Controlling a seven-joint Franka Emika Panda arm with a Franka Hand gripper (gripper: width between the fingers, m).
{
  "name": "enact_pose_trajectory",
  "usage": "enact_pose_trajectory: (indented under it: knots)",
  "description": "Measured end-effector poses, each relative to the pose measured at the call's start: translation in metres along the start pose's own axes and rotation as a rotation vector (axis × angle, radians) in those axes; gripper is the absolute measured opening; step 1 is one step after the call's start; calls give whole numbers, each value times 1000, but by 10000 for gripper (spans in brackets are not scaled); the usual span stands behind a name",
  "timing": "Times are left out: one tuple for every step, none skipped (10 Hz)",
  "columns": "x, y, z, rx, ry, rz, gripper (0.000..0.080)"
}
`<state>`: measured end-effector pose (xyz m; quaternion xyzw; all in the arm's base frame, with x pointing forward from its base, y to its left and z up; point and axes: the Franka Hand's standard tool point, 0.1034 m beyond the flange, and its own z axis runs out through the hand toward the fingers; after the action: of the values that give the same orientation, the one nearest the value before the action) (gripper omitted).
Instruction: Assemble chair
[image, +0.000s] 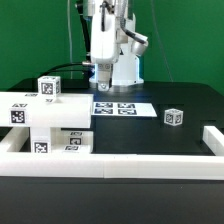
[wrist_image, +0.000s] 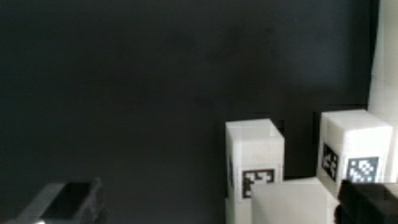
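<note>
Currently the gripper (image: 101, 75) hangs spread wide and empty above the black surface (image: 150, 135), near the marker board (image: 117, 108). The chair parts (image: 45, 125) lie mostly clustered at the exterior view's left against the white border rail (image: 110, 163), with one small tagged block (image: 174, 117) apart at the exterior view's right. In the wrist view two upright tagged white pieces (wrist_image: 254, 160) stand ahead of the fingertips (wrist_image: 63, 200). The step looks like an approach for a first pick. To do it well, centre the jaws over one piece, square to its flat sides, descend without nudging its neighbour, and close only once both fingers straddle it.
</note>
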<state>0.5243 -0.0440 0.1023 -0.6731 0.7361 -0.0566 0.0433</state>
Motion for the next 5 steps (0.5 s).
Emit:
enact_pose_trajectory:
  knots:
    - [-9,3,1,-4,-2,13,649]
    - [-8,2,2,-5,0,-8,649]
    - [-7,3,2,-5,1,-8,649]
    - [-9,4,3,-11,3,-52,649]
    - [-15,10,7,-22,2,-148,649]
